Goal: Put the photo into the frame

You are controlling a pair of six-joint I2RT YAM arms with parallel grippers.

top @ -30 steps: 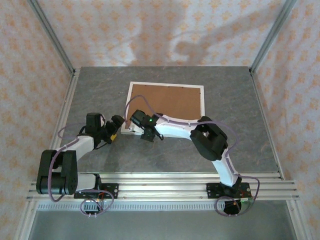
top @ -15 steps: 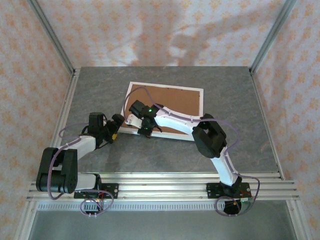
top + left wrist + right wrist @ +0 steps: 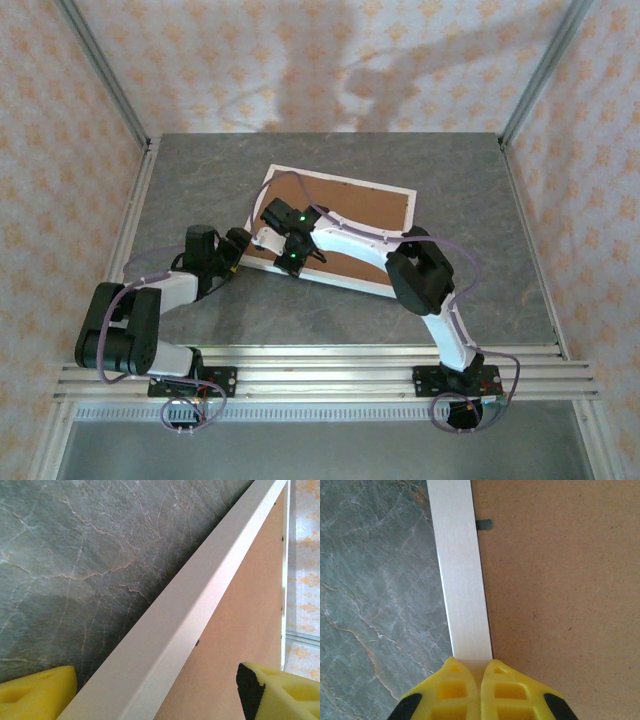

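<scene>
Shift: since a second ago the frame (image 3: 345, 180) has swung clockwise on the tabletop (image 3: 200, 180). It now lies askew, and the right hand (image 3: 290, 260) has gone with its near-left corner.
Frame place: left of the tabletop's middle, lying flat, with both hands at its near-left corner.
Frame look: thin, white and narrow-bordered. It lies back side up, with a plain brown board (image 3: 360, 210) filling the opening and a small dark tab at the board's edge.
Right hand: its fingers are closed tip to tip, and the white border runs under them. It seems to press down on the border rather than pinch it, which would explain the turn.
Left hand (image 3: 232, 252): it is spread wide and holds nothing, with one yellow pad (image 3: 35, 692) over the stone and the other over the board, so it straddles the border.
Likely reason: the turn brings the border in line between the left pads, probably for a grip or brace there.
Step in hand: the back must be opened before the photo can go in, so the task looks early.
</scene>
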